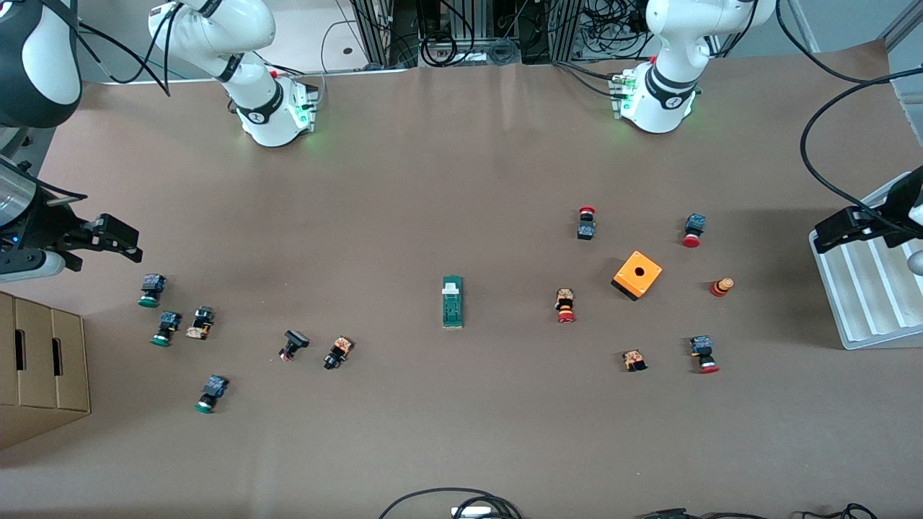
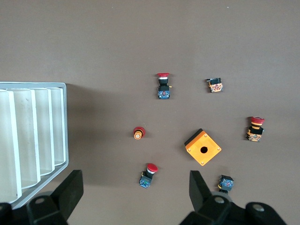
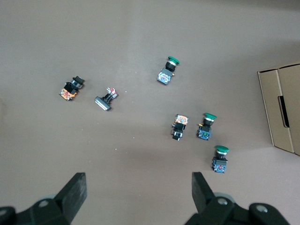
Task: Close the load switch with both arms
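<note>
The load switch, a narrow dark-green block with a white tab at the end toward the robots, lies flat near the middle of the table. It shows in neither wrist view. My right gripper hangs open in the air over the right arm's end of the table, above bare paper beside several green-capped buttons; in its wrist view the right gripper holds nothing. At the left arm's end my left gripper is open above the white tray's edge. In its wrist view the left gripper is empty, with a red-capped button on the table below it.
An orange box with a hole and several red-capped buttons lie toward the left arm's end. A white ribbed tray sits at that table edge. Green-capped buttons and a cardboard box are at the right arm's end.
</note>
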Robot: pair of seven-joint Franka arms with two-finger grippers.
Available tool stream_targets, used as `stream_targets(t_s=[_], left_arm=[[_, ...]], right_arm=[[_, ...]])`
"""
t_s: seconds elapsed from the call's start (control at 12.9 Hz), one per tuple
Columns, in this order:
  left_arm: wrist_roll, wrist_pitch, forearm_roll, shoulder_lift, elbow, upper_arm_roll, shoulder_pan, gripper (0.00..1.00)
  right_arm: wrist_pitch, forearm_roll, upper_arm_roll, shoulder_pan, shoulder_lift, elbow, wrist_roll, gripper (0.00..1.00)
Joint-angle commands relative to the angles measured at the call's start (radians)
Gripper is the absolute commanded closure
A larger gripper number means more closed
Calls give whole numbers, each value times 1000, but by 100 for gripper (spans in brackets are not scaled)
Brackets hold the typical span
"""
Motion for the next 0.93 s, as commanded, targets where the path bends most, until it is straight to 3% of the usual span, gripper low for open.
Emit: stream_targets(t_s=[0.0,0.7,0.85], left_arm=[[9,-13,6,-8,8,5,-2,0],[18,-3,3,10,8,-1,-11,0],[21,54,6,19,7,-3,-14,0]], right_arm=[[-13,21,-3,-4,6,11,-20,0],[-13,21,-8,-5,14,19,-19,0],[-4,20,-11,-2,20,19,-16,0]])
